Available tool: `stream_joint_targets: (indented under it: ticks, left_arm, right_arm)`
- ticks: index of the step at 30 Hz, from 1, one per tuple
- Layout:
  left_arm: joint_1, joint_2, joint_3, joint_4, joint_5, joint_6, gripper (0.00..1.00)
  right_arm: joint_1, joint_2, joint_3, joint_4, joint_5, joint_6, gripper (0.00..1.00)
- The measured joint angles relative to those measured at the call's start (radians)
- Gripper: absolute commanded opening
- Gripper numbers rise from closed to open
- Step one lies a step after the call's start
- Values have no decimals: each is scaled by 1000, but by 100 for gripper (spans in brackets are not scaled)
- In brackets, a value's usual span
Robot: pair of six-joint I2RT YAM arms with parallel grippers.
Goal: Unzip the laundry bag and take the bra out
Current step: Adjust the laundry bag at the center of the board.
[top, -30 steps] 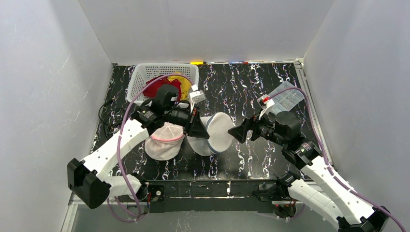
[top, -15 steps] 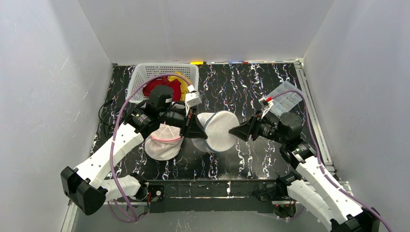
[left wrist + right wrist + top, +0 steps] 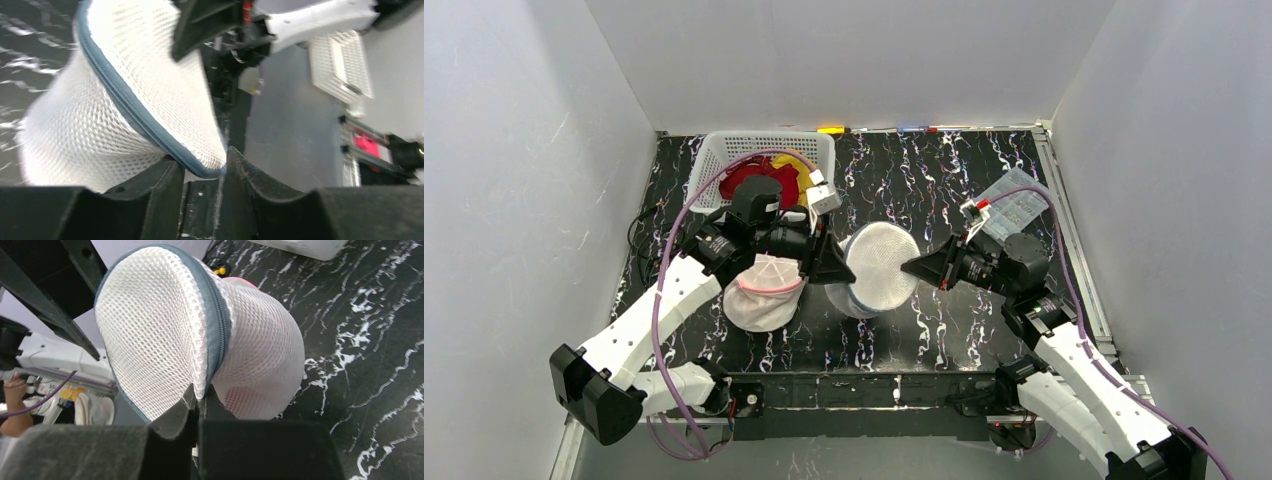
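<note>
A black table [image 3: 944, 170] with white streaks lies under both arms. A white basket [image 3: 724, 150] stands behind the left gripper [image 3: 832, 268], toward the far-left corner, with red and yellow cloth [image 3: 769, 180] in it.

The laundry bag [image 3: 879, 265], a round white mesh one, hangs between the 2 grippers, lifted off the table at its top, with its flat round face tilted up. It is directly in front of the left gripper's tips and just to the left of the right gripper [image 3: 911, 268].

A second mesh pouch [image 3: 762, 295], white with a pink rim, lies on the table under the left arm, just left of and below that gripper. A clear plastic box [image 3: 1019, 205] sits behind the right gripper, near the table's right edge.

In the left wrist view the left gripper [image 3: 205, 175] has its jaws parted a little, wider than the bag's rim, which dips into the gap between them. The right gripper [image 3: 198, 400] is pinched tight on the edge of the bag's flat mesh face.

A grey-blue zipper [image 3: 217, 320] runs round that face, right above the right gripper's fingers. How far it is undone cannot be told. A faint pink tint shows through the mesh beside those fingers. Whether that is the bra cannot be told.
</note>
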Motion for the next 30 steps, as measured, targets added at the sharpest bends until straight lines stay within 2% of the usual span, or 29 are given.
stream_joint_targets:
  ticks: [3,4,11,16,20,24,28,30]
  left_arm:
    - [0,-6,-28,57,-152,-71,66]
    - [0,-13,-50,82,-200,-100,68]
    - [1,-111,-245,218,-545,-446,70]
    - [-6,-194,-391,334,-670,-715,73]
    - [-87,-249,-512,417,-793,-886,76]
    - [-204,-196,-530,497,-903,-998,77]
    - [-261,-73,-530,575,-976,-1096,76]
    - [-278,-22,-530,592,-1001,-1133,73]
  right_arm:
    - [1,0,8,-34,61,5,1]
    - [1,0,10,-41,92,13,1]
    - [3,-2,13,-95,341,129,1]
    - [4,-24,-47,-76,483,283,1]
    - [4,-57,-141,-72,565,410,1]
    - [5,-64,-205,-76,617,504,1]
    - [9,-76,-237,-62,650,570,1]
    - [11,-84,-250,-55,662,595,1]
